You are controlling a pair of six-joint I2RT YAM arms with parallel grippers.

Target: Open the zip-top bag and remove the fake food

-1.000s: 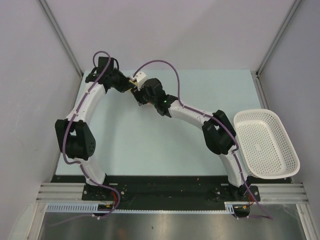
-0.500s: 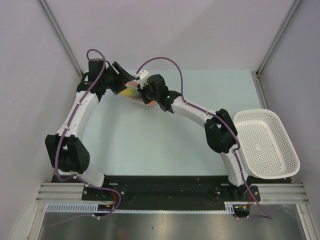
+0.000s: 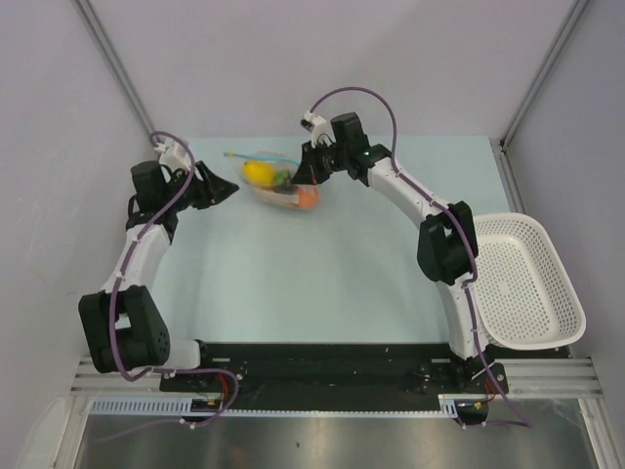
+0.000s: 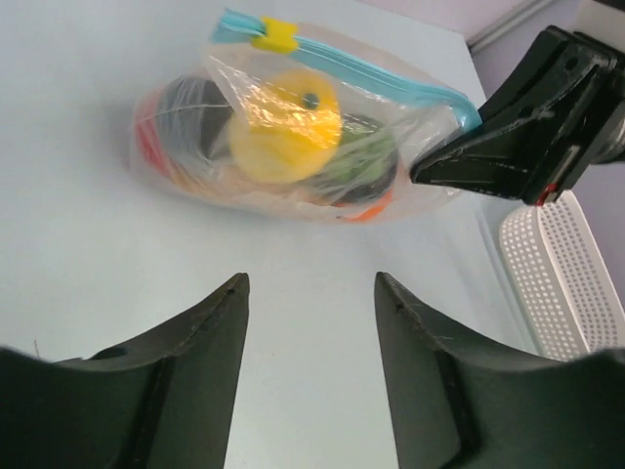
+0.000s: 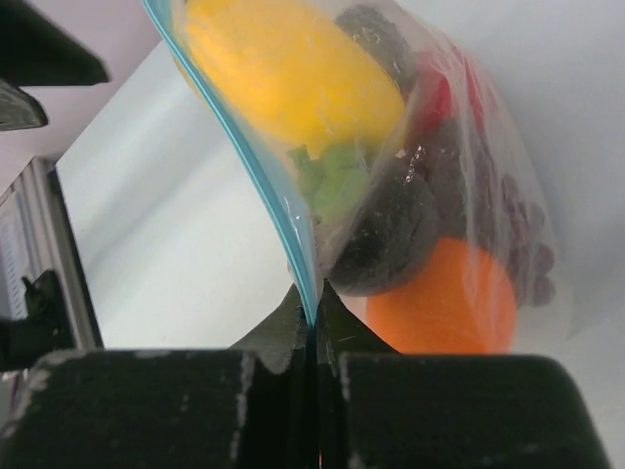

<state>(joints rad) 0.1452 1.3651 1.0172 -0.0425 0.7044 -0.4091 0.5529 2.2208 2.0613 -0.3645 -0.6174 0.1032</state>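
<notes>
The zip-top bag (image 3: 278, 183) hangs zipped from my right gripper above the back middle of the table, its teal zip strip (image 4: 363, 68) carrying a yellow slider (image 4: 278, 34). The fake food shows through the plastic: a yellow fruit (image 5: 293, 73), an orange ball (image 5: 441, 305), red, green and dark pieces. My right gripper (image 5: 312, 298) is shut on the zip strip at the bag's right end, also seen in the left wrist view (image 4: 437, 168). My left gripper (image 4: 311, 281) stands open and empty, a short way left of the bag (image 3: 227, 191).
A white perforated basket (image 3: 522, 283) sits at the table's right edge, also visible in the left wrist view (image 4: 566, 283). Grey walls close in the back and sides.
My left gripper opened, let go of the bag and drew back to the left. My right gripper shut on the zip strip and swung right, leaving the bag in open view.
</notes>
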